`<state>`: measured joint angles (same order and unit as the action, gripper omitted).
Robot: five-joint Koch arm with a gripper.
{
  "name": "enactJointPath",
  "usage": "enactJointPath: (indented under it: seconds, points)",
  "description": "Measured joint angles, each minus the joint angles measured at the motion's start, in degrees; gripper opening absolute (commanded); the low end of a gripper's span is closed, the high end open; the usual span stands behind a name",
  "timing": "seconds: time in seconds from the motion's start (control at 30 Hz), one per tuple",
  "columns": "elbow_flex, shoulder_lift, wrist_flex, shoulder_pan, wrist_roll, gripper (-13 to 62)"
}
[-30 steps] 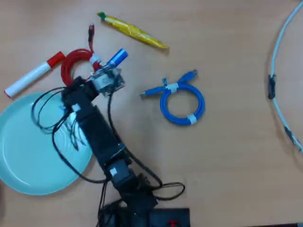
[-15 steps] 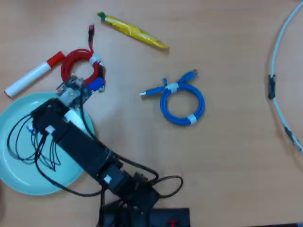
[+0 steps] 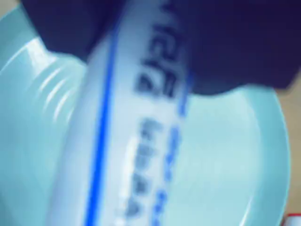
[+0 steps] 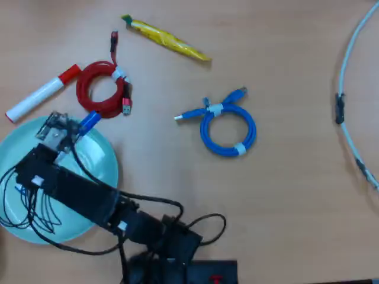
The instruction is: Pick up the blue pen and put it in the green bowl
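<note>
The blue pen [image 3: 127, 141] fills the wrist view, a thick white barrel with a blue stripe and blue print, blurred. Dark jaws press on it from the upper left and upper right, so my gripper [image 3: 141, 47] is shut on it. Behind it lies the green bowl [image 3: 230, 155]. In the overhead view my gripper [image 4: 66, 132] is over the upper rim of the green bowl [image 4: 102, 168] at the left. The pen's blue cap [image 4: 89, 121] sticks out up and right, over the rim. The rest of the pen is hidden under the gripper.
In the overhead view a white marker with a red cap [image 4: 38, 97] lies just above the bowl. A coiled red cable [image 4: 100, 89] is beside it. A coiled blue cable [image 4: 228, 127] lies mid-table, a yellow packet [image 4: 169, 38] at the top, a white cable [image 4: 349, 89] at the right edge.
</note>
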<state>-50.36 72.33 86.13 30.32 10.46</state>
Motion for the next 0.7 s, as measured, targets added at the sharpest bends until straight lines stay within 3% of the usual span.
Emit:
enactJointPath:
  seconds: [0.23, 0.7]
  points:
    - [0.00, -6.68, -3.96, -3.69, 0.00, 3.8]
    - [-0.09, -14.85, -8.61, -7.47, 9.93, 4.5]
